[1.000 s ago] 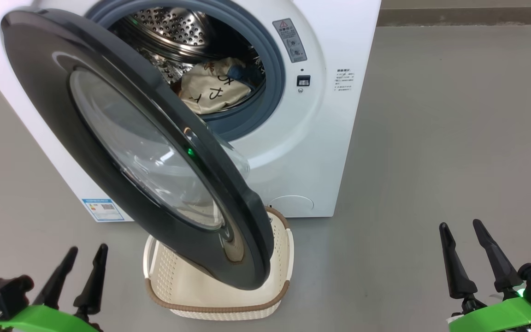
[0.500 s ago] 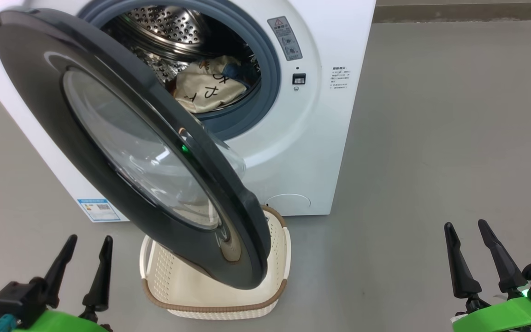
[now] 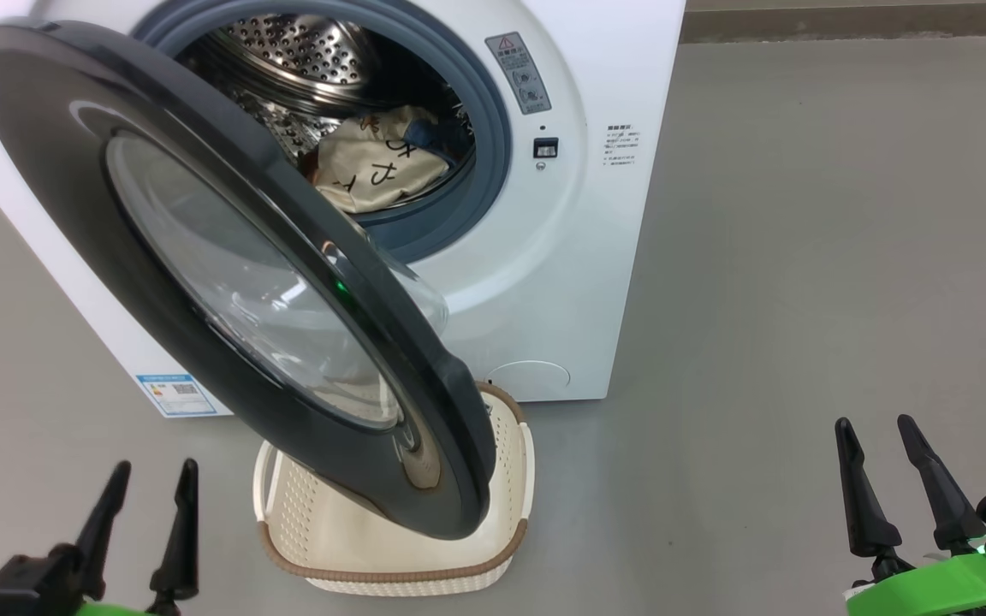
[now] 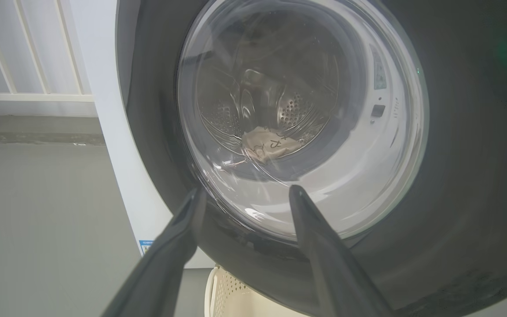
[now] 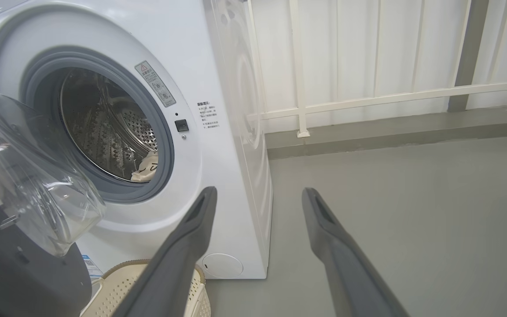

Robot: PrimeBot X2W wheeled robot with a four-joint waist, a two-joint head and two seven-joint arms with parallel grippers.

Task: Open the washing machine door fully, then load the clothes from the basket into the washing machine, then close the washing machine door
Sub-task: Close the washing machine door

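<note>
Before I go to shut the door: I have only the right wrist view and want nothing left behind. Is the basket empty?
Observer: In the head view the basket shows a bare cream floor, but the washing machine door overhangs its middle and hides that part.
Operator: Did any blue cloth get loaded?
Observer: Yes, the clothes in the drum include a blue piece behind the cream one.
Operator: And the left gripper?
Observer: The left gripper is open, low on the door's outer side and apart from it.
</note>
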